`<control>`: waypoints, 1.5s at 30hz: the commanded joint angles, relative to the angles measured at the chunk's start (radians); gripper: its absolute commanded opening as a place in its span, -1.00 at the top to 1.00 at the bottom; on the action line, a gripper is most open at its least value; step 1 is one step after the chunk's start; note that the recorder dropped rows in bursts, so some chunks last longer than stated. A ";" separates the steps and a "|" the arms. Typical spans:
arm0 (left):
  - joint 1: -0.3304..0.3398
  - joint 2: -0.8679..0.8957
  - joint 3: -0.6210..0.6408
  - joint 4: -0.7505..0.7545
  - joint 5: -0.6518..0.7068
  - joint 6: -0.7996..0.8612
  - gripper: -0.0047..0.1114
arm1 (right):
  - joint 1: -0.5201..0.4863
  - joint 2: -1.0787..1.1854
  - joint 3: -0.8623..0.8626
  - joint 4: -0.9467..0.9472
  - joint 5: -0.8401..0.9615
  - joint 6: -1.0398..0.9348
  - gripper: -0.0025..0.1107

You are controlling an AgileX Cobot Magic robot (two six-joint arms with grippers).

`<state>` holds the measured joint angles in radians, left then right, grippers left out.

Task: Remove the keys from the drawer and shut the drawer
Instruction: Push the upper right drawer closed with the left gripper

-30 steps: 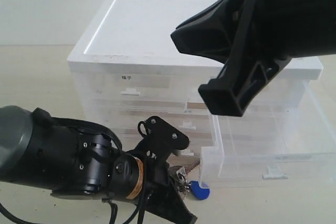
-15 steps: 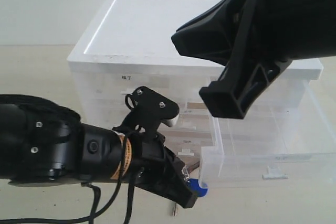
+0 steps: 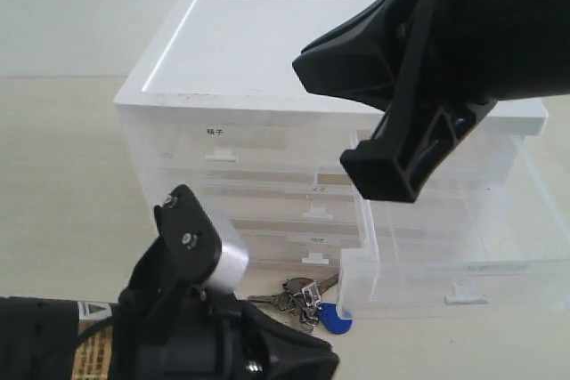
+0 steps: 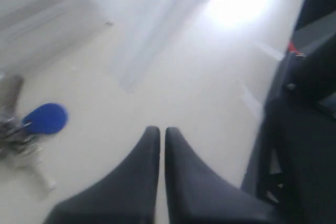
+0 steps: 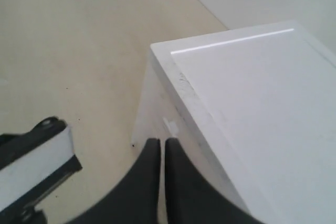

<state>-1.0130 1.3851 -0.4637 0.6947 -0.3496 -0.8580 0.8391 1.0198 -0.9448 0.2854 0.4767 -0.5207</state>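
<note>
Just one keys [image 3: 296, 295] bunch, one drawer [image 3: 427, 280] open.

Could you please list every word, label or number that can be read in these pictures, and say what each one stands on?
"子", after one character too small to be sure of: pale label on the top-left drawer.
Faint print, unreadable: pale label on the open drawer.
Tiny marks, unreadable: lower drawers.
Blurred print, unreadable: yellow sticker on the left arm.
Both wrist views: no text.

White-topped cabinet [image 3: 254, 42] on beige table [image 3: 62, 166]
</note>
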 commanded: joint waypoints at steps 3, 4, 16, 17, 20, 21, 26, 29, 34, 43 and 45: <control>-0.057 0.082 -0.095 -0.120 -0.067 0.170 0.84 | -0.001 -0.010 -0.004 -0.008 0.002 0.014 0.96; -0.057 0.093 -0.106 -0.161 -0.065 0.212 0.84 | -0.001 -0.010 -0.004 -0.008 0.004 0.014 0.96; -0.055 0.106 -0.118 -0.663 -0.127 0.681 0.84 | -0.001 -0.010 -0.004 -0.008 0.007 0.016 0.96; -0.055 0.106 -0.118 -0.663 -0.138 0.683 0.84 | -0.001 -0.010 -0.004 -0.008 0.007 0.016 0.96; -0.055 0.106 -0.119 -0.663 -0.161 0.683 0.84 | -0.001 -0.010 -0.004 -0.008 0.007 0.016 0.96; -0.055 0.106 -0.119 -0.663 -0.170 0.683 0.84 | -0.001 -0.010 -0.004 -0.008 0.007 0.016 0.96; -0.055 0.106 -0.119 -0.665 -0.177 0.692 0.84 | -0.001 -0.010 -0.004 -0.008 0.007 0.018 0.96; -0.055 0.106 -0.119 -0.683 -0.194 0.713 0.84 | -0.001 -0.010 -0.004 -0.008 0.007 0.018 0.96; -0.055 0.106 -0.119 -0.827 -0.222 0.845 0.84 | -0.001 -0.010 -0.004 -0.008 0.007 0.021 0.96; -0.055 0.106 -0.119 -0.942 -0.265 0.957 0.84 | -0.001 -0.010 -0.004 -0.008 0.007 0.024 0.96; -0.055 0.106 -0.119 -0.949 -0.282 0.957 0.84 | -0.001 -0.010 -0.004 -0.008 0.007 0.024 0.96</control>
<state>-1.0658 1.4895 -0.5776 -0.2274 -0.5722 0.0887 0.8391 1.0198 -0.9448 0.2793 0.4860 -0.4984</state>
